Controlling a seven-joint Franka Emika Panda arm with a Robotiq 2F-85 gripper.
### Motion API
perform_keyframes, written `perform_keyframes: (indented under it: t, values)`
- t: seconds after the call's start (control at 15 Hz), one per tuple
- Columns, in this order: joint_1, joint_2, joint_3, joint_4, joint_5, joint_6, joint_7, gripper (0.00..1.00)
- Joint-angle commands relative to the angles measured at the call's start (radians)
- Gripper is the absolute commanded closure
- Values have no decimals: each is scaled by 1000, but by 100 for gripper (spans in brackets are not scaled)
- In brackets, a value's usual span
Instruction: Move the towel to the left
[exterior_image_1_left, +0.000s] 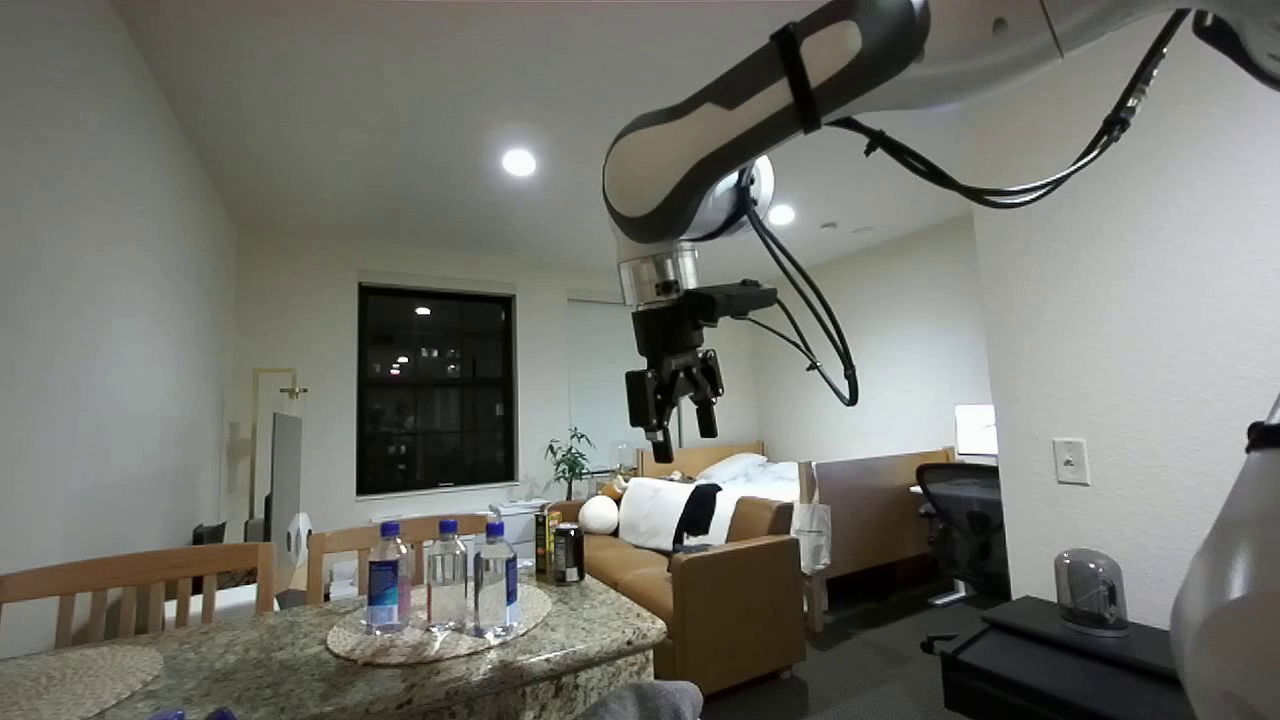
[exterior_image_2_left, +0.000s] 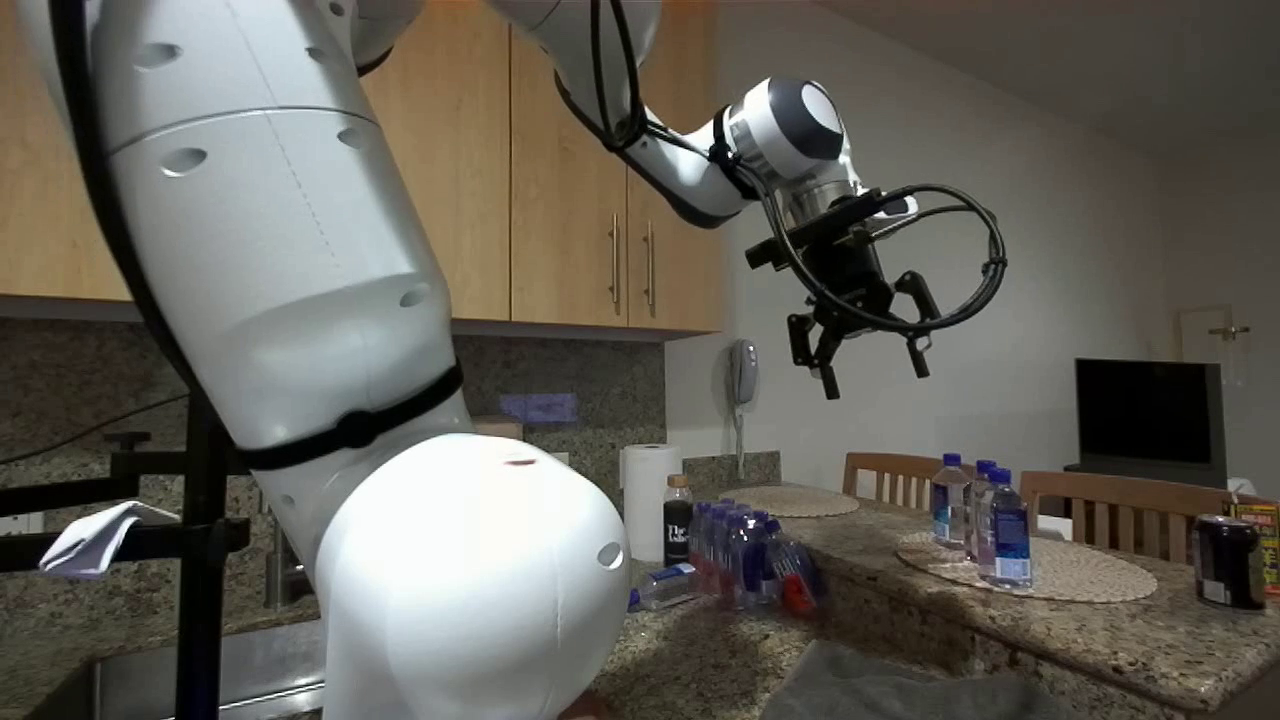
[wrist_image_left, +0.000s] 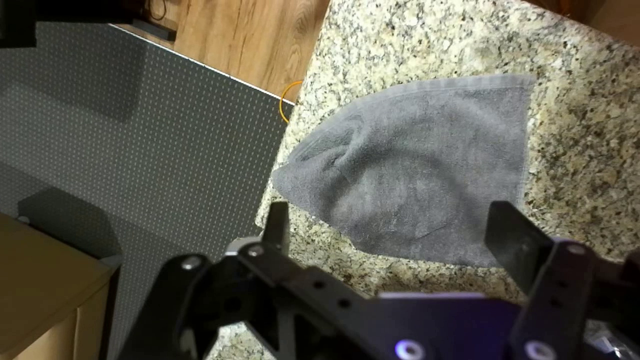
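Note:
The grey towel (wrist_image_left: 425, 165) lies on the granite counter (wrist_image_left: 415, 45) in the wrist view. It is mostly flat, with a fold at its left end, which reaches close to the counter's edge. Only part of the towel shows at the bottom of both exterior views (exterior_image_1_left: 648, 702) (exterior_image_2_left: 880, 688). My gripper (wrist_image_left: 389, 207) is open and empty. In the wrist view its fingers frame the lower part of the towel, with the right finger overlapping it in the picture. In both exterior views the gripper (exterior_image_1_left: 685, 437) (exterior_image_2_left: 876, 380) hangs high above the counter, well apart from the towel.
A raised granite bar (exterior_image_1_left: 240, 665) carries upright water bottles (exterior_image_1_left: 446, 580) on a woven mat and a black can (exterior_image_2_left: 1228, 562). More bottles (exterior_image_2_left: 735, 555), a dark bottle (exterior_image_2_left: 677, 520) and a paper towel roll (exterior_image_2_left: 648, 500) stand on the lower counter. A brown sofa (exterior_image_1_left: 740, 610) stands beyond.

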Motion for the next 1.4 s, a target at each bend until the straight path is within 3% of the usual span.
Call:
perform_keyframes:
  t: [0.0, 0.73, 0.8, 1.33]
  values:
    - [2, 121, -32, 66, 4, 36, -2, 0]
    - [-41, 448, -145, 215, 185, 299, -9, 0]
    - [-31, 413, -134, 181, 150, 259, 2, 0]
    - [-35, 409, -136, 156, 175, 289, -6, 0]
